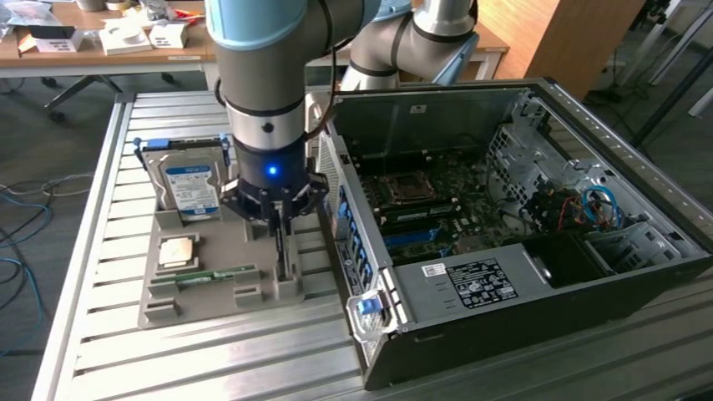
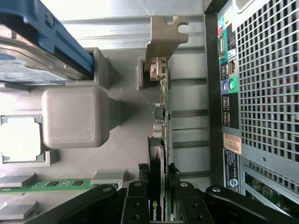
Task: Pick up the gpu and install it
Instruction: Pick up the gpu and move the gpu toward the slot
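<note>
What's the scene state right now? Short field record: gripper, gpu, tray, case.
gripper: closed on the gpu, one finger against each face
gpu: standing on edge in its slot of the gray tray, not lifted out; metal bracket at the end away from the gripper
tray contents: hard drive, CPU chip, memory stick
computer case: side open, beside the tray on the exterior view's right
install: not done
</note>
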